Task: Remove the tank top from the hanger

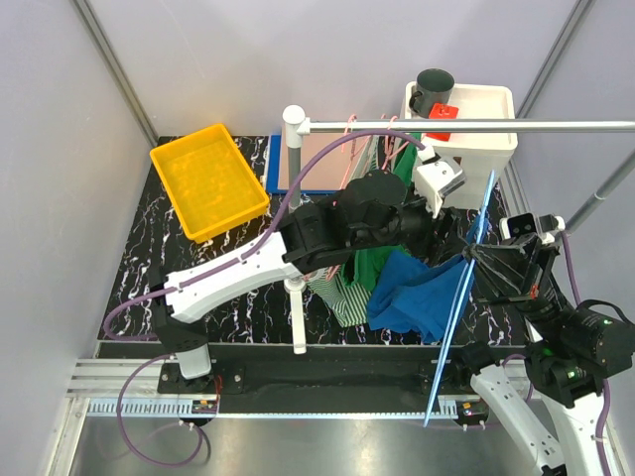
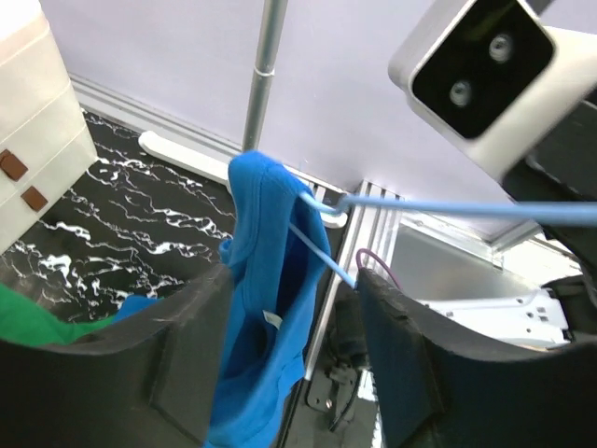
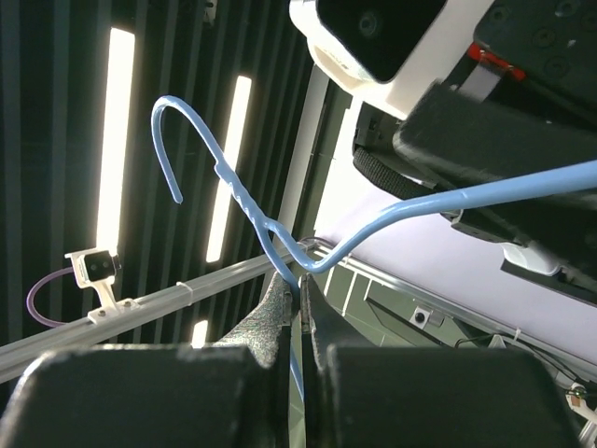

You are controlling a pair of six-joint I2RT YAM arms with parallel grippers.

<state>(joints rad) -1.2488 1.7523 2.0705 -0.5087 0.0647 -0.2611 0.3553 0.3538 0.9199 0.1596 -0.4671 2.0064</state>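
Observation:
A blue tank top [image 1: 415,296] hangs crumpled from a light blue wire hanger [image 1: 462,285] held slanted over the table's right side. In the left wrist view one strap of the tank top [image 2: 266,271] is looped over the hanger's arm [image 2: 448,207]. My left gripper [image 2: 294,285] is open, its jaws either side of that strap; in the top view the left gripper [image 1: 444,241] reaches in from the left. My right gripper [image 3: 300,297] is shut on the hanger's wire [image 3: 225,174] just below the twisted neck, hook pointing up.
A yellow bin [image 1: 208,179] sits at the back left. A white box [image 1: 476,124] with a black cup and a red object stands at the back right. A metal rail [image 1: 496,126] on a white post [image 1: 295,228] carries green [image 1: 372,263] and striped garments.

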